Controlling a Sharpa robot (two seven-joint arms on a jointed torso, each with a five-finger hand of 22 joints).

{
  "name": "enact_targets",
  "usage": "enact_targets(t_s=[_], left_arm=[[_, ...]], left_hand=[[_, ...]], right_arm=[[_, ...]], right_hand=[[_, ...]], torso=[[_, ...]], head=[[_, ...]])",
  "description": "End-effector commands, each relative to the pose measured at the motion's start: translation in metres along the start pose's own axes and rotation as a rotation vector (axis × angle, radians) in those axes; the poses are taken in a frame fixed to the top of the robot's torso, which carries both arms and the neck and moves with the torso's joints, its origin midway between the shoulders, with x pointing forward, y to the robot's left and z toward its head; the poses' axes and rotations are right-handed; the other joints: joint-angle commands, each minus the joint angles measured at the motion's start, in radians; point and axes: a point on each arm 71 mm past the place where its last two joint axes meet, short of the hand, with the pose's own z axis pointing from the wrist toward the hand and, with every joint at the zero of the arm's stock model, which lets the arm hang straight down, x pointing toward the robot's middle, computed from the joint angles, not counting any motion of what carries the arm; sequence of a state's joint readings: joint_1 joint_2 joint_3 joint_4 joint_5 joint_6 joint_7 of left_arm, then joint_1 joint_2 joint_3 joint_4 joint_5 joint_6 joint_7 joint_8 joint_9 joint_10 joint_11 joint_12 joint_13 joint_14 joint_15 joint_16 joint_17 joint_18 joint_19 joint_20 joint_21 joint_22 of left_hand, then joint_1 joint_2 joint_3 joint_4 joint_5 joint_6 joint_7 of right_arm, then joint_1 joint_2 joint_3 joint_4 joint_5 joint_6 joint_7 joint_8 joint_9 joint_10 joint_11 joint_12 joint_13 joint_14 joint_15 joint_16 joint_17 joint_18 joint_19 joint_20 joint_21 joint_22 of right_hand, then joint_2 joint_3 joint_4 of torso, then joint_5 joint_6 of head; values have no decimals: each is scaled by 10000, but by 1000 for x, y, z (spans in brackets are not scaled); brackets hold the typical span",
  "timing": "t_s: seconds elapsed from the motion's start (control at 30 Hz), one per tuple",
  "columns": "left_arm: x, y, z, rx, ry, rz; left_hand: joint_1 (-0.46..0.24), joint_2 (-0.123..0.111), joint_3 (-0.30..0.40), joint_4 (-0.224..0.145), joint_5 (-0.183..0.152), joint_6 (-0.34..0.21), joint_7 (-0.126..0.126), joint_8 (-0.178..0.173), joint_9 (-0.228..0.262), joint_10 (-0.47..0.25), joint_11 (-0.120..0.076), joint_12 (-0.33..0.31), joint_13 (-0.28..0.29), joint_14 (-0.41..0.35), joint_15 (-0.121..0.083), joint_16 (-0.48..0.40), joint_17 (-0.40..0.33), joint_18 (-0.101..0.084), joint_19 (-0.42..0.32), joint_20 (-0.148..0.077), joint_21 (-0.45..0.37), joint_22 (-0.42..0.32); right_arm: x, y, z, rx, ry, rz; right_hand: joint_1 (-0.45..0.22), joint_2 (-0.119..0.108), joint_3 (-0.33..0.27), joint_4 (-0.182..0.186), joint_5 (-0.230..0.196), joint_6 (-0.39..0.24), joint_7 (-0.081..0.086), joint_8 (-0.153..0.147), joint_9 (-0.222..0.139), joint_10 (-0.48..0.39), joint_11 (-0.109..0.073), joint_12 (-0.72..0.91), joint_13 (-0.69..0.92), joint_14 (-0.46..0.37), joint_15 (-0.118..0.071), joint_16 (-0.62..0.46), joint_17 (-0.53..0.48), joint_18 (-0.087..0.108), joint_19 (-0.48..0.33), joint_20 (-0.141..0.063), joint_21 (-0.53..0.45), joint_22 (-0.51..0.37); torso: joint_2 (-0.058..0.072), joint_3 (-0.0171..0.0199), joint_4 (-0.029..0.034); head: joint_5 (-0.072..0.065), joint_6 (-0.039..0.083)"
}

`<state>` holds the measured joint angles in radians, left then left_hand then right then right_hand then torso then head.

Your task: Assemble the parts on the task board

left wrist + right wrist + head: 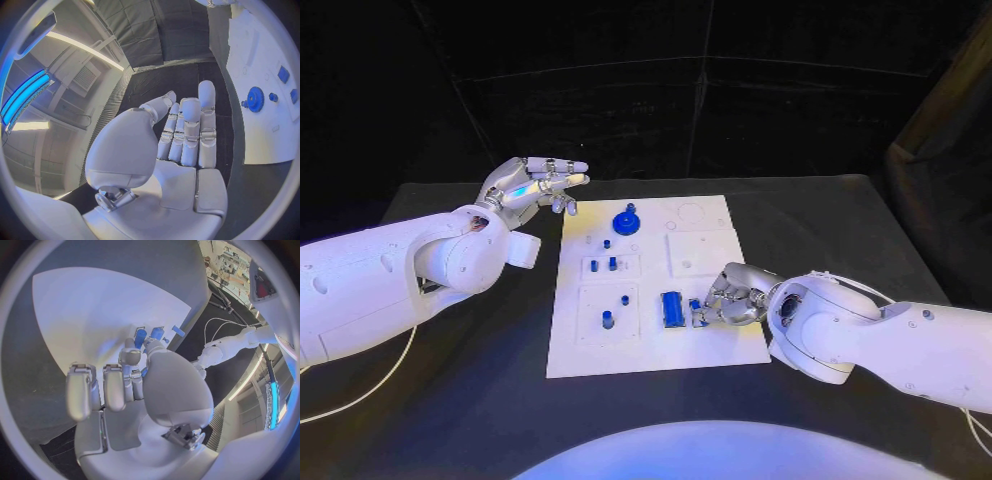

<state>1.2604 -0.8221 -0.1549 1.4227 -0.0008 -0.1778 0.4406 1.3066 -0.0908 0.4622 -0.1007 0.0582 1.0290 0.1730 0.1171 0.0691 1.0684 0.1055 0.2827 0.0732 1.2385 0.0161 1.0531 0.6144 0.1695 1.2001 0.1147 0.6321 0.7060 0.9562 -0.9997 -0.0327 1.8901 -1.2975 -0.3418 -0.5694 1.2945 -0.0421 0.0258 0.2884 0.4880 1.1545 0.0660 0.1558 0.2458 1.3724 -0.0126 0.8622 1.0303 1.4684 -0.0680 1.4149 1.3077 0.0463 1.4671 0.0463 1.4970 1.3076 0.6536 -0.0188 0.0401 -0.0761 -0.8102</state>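
The white task board (653, 345) lies in the middle of the black table. A blue gear-like part (627, 222) stands near the board's far edge, and it also shows in the left wrist view as the blue gear (255, 98). Several small blue pegs (606, 264) stand in the board's left column. A long blue block (672, 308) lies near the front. My right hand (727, 297) hovers just right of the block, fingers curled, pinching a small blue part (695, 304) between thumb and finger. My left hand (534, 185) is raised off the board's far left corner, fingers apart, holding nothing.
The board's right half holds one bare white square plate (701, 252). Black table (834, 230) surrounds the board on all sides. A dark curtain (661, 90) closes off the back.
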Motion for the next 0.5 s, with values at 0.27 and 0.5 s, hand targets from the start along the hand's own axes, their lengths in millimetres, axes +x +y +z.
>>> enact_targets(t_s=[0.27, 0.5], left_arm=[[1, -1, 0, 54, 105, -79], [1, -1, 0, 53, 107, -79]], left_hand=[[70, 57, 10, -67, -32, -37, 47, 41, -12, -71, -3, 45, -10, -68, 10, -48, -15, 137, -54, 4, -68, -10], [70, 57, 10, -67, -32, -37, 47, 41, -12, -71, -3, 45, -10, -68, 10, -48, -15, 137, -54, 4, -68, -10]], right_arm=[[-1, 1, 1, 90, -157, -393], [-1, 5, 2, -66, -365, -502]], right_hand=[[-291, 13, -154, 2, 69, 88, -5, -44, 33, 87, 6, 31, 12, 579, -70, 61, 208, -190, 299, -67, 42, 1711], [-855, -25, -613, 5, -504, 125, 0, -90, 79, 113, 18, 0, 51, 575, -58, 51, 200, -190, 296, -60, 38, 1712]], torso=[[-3, 4, -7], [2, 1, -13]], head=[[-10, 26], [-21, 51]])
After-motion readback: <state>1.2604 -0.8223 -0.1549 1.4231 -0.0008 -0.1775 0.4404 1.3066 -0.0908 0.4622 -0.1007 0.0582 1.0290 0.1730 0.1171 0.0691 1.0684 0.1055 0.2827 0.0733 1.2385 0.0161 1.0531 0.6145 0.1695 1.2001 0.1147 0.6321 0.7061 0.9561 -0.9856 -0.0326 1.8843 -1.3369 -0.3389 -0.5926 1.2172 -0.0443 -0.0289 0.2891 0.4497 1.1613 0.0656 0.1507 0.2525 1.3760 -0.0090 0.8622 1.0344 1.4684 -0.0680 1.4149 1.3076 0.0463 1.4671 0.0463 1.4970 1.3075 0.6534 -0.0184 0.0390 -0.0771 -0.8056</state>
